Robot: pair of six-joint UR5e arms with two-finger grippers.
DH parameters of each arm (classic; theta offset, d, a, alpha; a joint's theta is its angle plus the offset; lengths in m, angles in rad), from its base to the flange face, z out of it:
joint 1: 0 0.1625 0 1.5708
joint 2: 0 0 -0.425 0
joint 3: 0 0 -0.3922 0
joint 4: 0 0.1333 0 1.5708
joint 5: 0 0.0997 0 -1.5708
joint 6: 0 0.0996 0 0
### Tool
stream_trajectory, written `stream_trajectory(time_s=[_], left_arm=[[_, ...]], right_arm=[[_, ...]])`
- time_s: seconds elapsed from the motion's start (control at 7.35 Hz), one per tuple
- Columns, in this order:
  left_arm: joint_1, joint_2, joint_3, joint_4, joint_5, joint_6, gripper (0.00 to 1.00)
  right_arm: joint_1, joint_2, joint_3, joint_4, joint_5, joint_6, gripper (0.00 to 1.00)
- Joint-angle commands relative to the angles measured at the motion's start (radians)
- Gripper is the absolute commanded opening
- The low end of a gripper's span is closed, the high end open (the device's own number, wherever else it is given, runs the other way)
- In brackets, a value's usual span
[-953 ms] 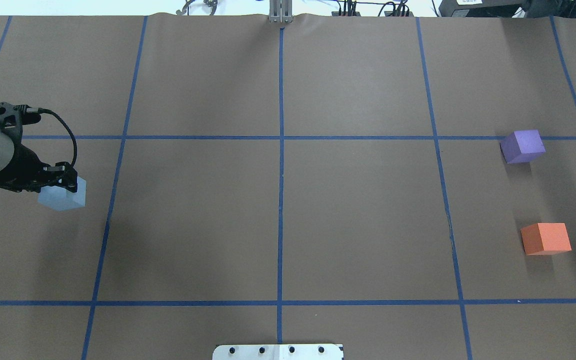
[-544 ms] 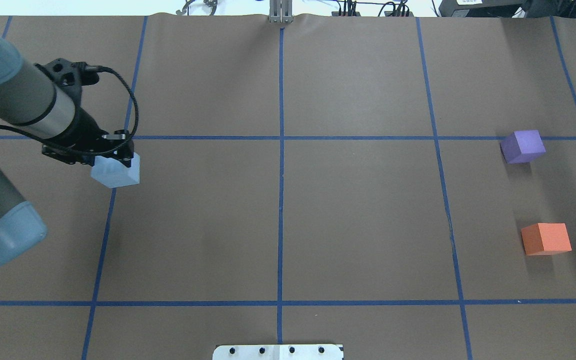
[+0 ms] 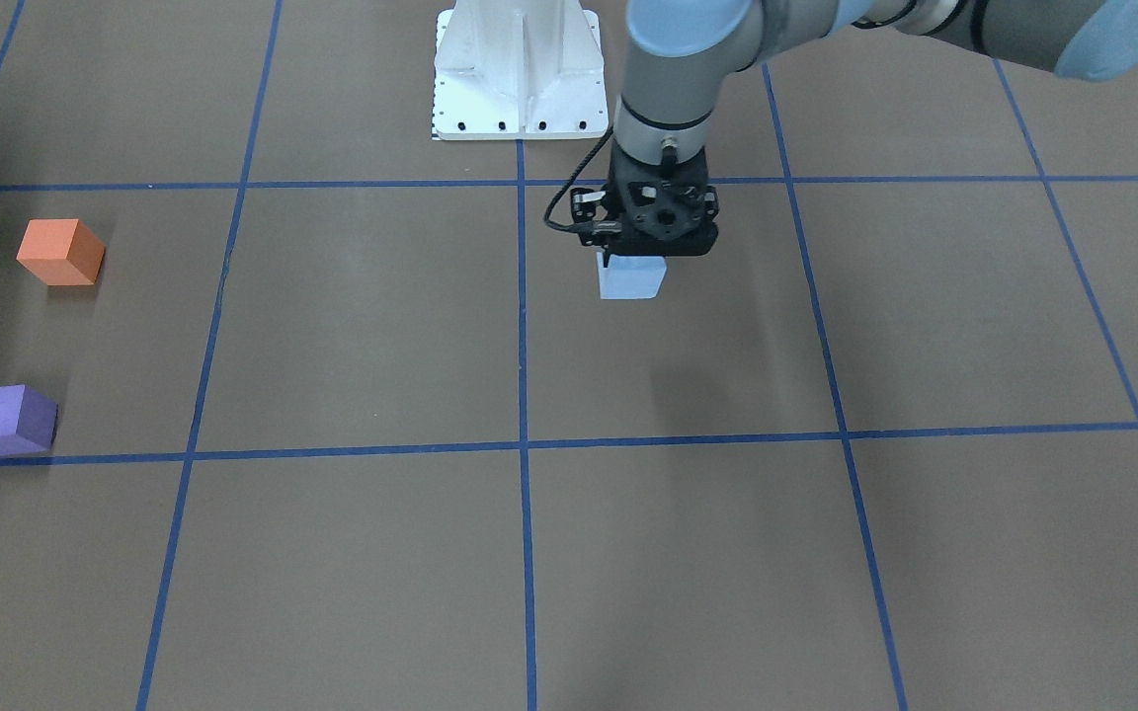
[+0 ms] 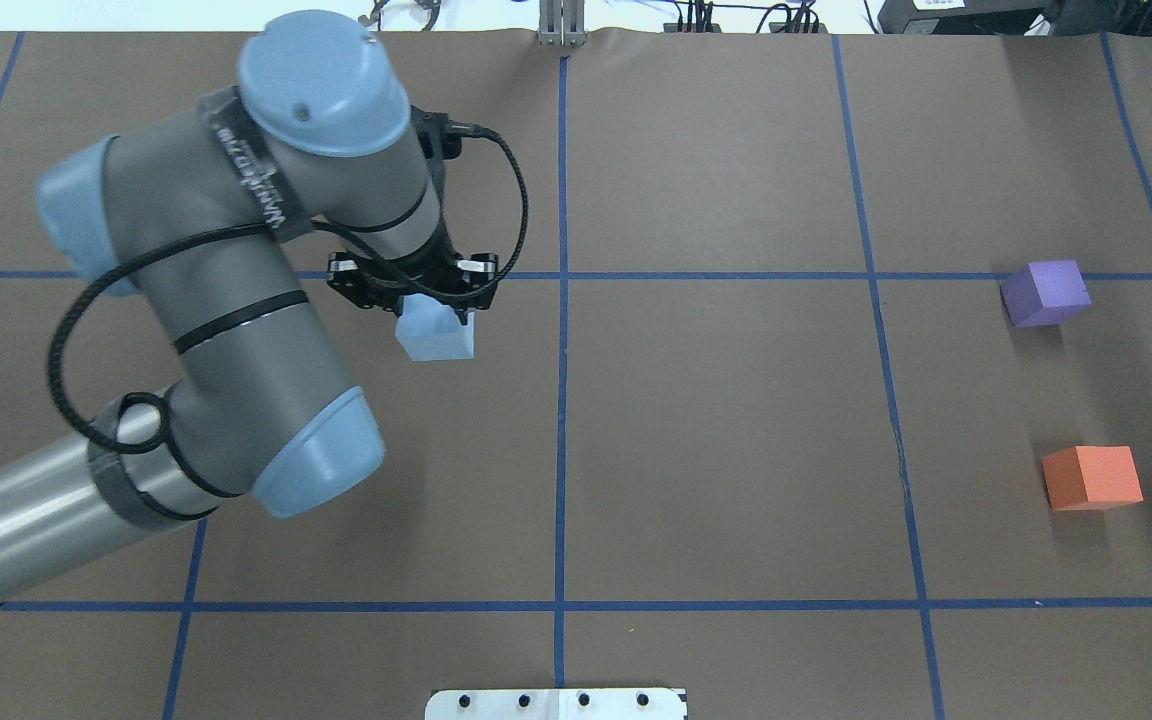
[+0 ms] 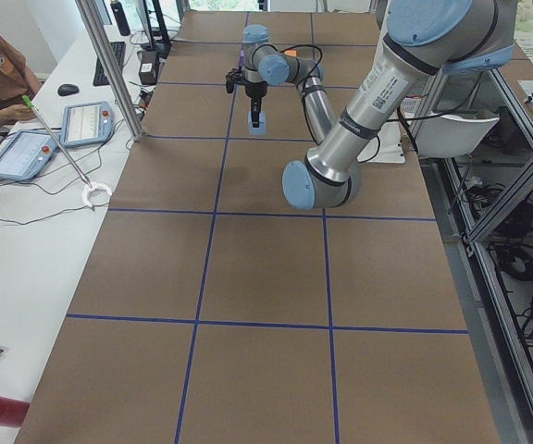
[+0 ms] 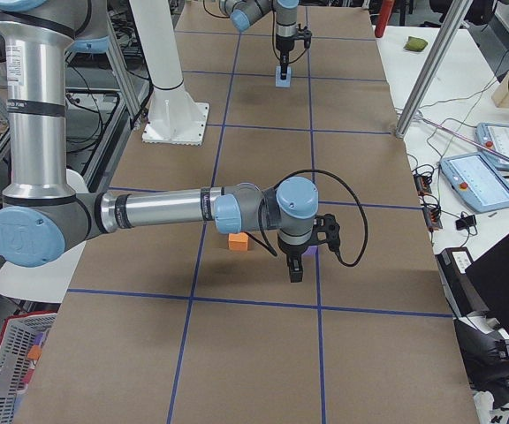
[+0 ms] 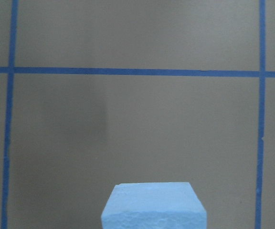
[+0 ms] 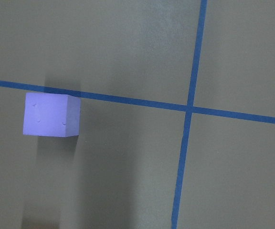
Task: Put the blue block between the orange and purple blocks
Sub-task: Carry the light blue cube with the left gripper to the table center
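Observation:
My left gripper (image 4: 428, 312) is shut on the light blue block (image 4: 436, 338) and holds it above the table, just left of the centre tape line. The block also shows in the front view (image 3: 631, 277) and at the bottom of the left wrist view (image 7: 153, 206). The purple block (image 4: 1044, 292) and the orange block (image 4: 1091, 477) sit at the far right, with a gap between them. My right gripper (image 6: 296, 268) hangs over the purple block in the right side view only; I cannot tell whether it is open or shut. The right wrist view shows the purple block (image 8: 51, 114).
Blue tape lines divide the brown table (image 4: 726, 430) into squares. The white robot base plate (image 3: 518, 69) stands at the robot's edge. A side desk with tablets (image 5: 26, 153) and an operator lies beyond the far table edge.
My left arm has swung right with the blue block, from the far left edge to just left of the centre line. The purple and orange blocks have not moved.

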Motion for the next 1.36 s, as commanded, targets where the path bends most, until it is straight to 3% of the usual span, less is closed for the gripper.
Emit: stream_trajectory(time_s=[0.0, 0.14, 0.68, 0.82, 0.95, 1.09, 1.22], left_arm=[[0.05, -0.121, 0.255, -0.169, 0.015, -0.07, 0.0], [0.07, -0.132, 0.323, -0.224, 0.062, -0.07, 0.0], [0.126, -0.134, 0.435, -0.325, 0.081, -0.07, 0.0], [0.133, -0.134, 0.46, -0.353, 0.083, -0.07, 0.16], [0.136, -0.134, 0.463, -0.358, 0.081, -0.07, 0.72], [0.136, -0.134, 0.46, -0.356, 0.083, -0.069, 1.0], [0.136, -0.134, 0.46, -0.356, 0.083, -0.067, 1.0]], right_arm=[[0.0, 0.004, 0.001, 0.0, 0.0, 0.0, 1.0], [-0.002, 0.005, 0.0, 0.0, 0.001, 0.0, 1.0], [0.0, 0.007, 0.0, 0.0, 0.064, 0.002, 1.0], [-0.002, 0.016, 0.004, 0.0, 0.063, 0.026, 1.0], [0.0, 0.068, 0.011, -0.011, 0.067, 0.096, 1.0], [-0.003, 0.095, 0.038, -0.026, 0.067, 0.132, 1.0], [-0.005, 0.182, 0.093, -0.167, 0.067, 0.158, 1.0]])
